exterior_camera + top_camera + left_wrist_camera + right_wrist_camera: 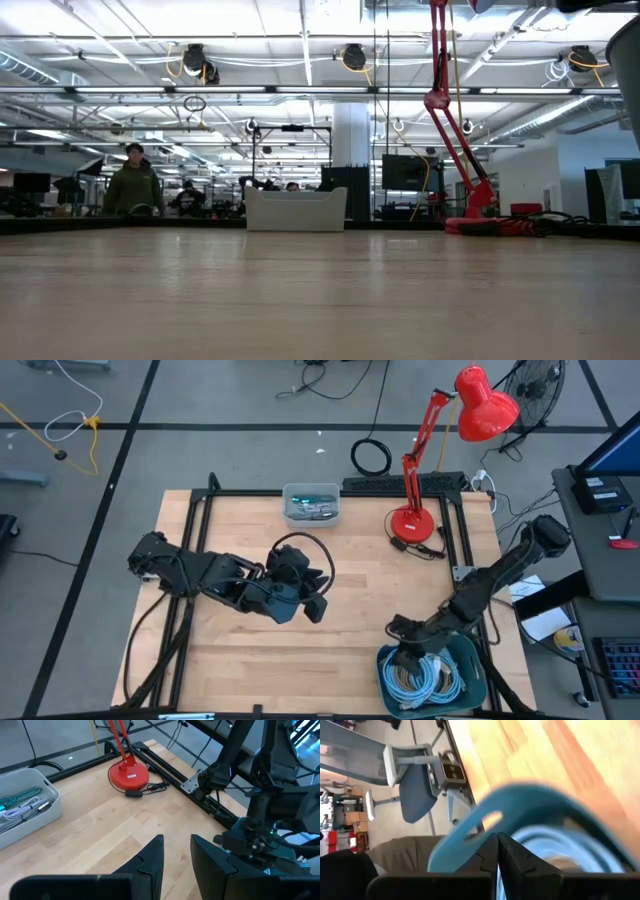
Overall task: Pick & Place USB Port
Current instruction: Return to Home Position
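Right hand [405, 657] hangs low over the dark blue plastic bin [472, 652], fingers together on nothing, with pale blue coiled cables [428, 678] inside. Lifting out could snag a loop or drag the bin off the wooden worktop [350, 565] corner. Left hand [318, 607], fingers apart, sits mid-worktop.

One wooden table [360, 570]. Two grippers, one on each arm: the left gripper [318, 607] and the right gripper [405, 652]. Two bins: one gray bin [288, 495] and one blue bin [478, 670]. Both hold coiled cables [425, 680], too tangled to count. One red lamp [411, 522]. One person [133, 188] stands beyond the table.
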### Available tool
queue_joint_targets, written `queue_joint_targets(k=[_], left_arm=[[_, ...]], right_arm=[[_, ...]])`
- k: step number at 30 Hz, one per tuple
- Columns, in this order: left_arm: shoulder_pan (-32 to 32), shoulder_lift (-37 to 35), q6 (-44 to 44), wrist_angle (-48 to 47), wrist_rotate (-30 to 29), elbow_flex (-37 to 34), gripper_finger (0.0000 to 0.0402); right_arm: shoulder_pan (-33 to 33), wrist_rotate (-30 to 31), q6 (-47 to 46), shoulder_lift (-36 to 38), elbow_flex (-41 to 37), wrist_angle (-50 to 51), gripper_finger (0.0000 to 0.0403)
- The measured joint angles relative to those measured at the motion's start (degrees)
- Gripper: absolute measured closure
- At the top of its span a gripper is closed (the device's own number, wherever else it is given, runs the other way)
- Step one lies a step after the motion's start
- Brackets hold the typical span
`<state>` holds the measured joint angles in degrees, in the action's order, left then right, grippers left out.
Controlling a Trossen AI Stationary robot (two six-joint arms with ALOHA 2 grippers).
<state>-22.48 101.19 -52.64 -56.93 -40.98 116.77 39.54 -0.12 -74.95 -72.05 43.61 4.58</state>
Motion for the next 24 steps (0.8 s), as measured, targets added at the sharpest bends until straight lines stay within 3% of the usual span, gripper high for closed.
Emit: queue_joint_targets(k=[10,24], left_arm=[[-0.3,0.0,0.0,0.0,1.0,0.0,0.0305],[-0.4,0.0,1.5,0.0,2.0,0.0,0.0305]], right_arm=[[-3.6,-0.2,4.8,-4.7,2.7,1.2,0.0403],[-5.8,3.1,6.8,-5.3,2.7,5.1,0.0403]])
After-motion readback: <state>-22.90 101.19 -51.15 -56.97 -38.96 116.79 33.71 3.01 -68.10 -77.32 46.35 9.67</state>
